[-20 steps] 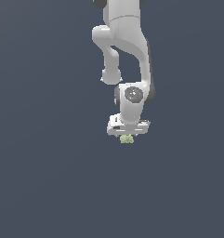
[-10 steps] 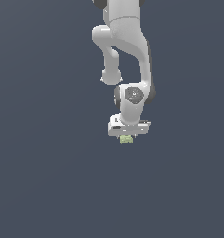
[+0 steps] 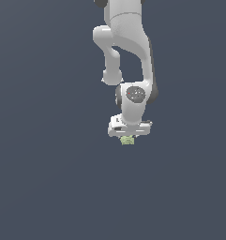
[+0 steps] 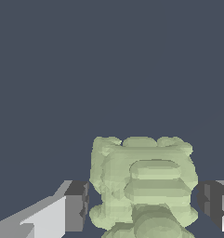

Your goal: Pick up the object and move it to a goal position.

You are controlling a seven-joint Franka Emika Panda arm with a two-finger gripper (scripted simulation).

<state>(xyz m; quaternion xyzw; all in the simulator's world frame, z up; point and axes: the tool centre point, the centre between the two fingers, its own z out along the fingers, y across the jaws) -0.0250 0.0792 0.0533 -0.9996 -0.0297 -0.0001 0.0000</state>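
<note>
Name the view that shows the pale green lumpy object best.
The wrist view: the object fills the frame between the two fingertips, with its bumps clear. In the exterior view it is only a tiny green speck under the gripper.

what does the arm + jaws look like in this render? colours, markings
Arm: glossy white rounded links with dark grey seams at the joints; the wrist housing carries a grey disc with a tiny red mark. No cables visible. Gripper: white boxy body. In the wrist view the fingers are white-grey and blocky with dark grey pads.

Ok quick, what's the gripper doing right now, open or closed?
Gripper: open, fingers either side of the object, small gaps showing, not holding it.
</note>
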